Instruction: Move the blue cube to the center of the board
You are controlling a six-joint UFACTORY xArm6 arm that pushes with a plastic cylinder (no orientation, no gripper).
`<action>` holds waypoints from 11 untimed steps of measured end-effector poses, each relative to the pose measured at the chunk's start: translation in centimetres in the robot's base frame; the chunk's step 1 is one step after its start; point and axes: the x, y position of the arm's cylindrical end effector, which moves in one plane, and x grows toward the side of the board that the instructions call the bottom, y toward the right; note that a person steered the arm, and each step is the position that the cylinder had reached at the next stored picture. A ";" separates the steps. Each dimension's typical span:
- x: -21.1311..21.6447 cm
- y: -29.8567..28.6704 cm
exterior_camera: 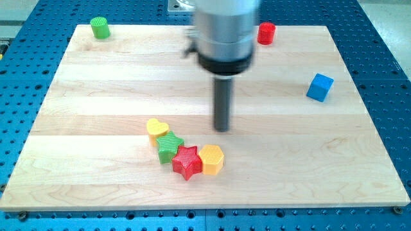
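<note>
- We carry no jaws at all: our tool is a straight dark rod, so nothing can be open, closed or clamped, and it holds nothing.
- Our tip (pixel 221 129) sits on the wooden board (pixel 96 96), close to its middle, touching no block.
- The nearest blocks lie just below the tip toward the view's bottom: a tight cluster of four.
- In that cluster, the yellow heart (pixel 157 128) is at the upper left, the green block (pixel 169 146) against it, then the red star (pixel 187 162), and the yellow hexagonal block (pixel 211 159) at the right end; each seems to touch its neighbour.
- The blue cube (pixel 320 86) stands alone near the board's right edge, well apart from our tip and slightly higher in the view.
- A green cylinder (pixel 99 27) stands at the board's top left corner, and a red cylinder (pixel 266 33) near the top edge, right of our arm's silver body (pixel 226 29).
- The board is pale striped wood resting on a blue perforated table (pixel 379 58), which shows on all sides.
- Between our tip and the blue cube the wood is bare, and so is the lower left corner and the lower right.
</note>
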 end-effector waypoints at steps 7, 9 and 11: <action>-11.3 11.8; -0.2 -1.0; -10.2 5.9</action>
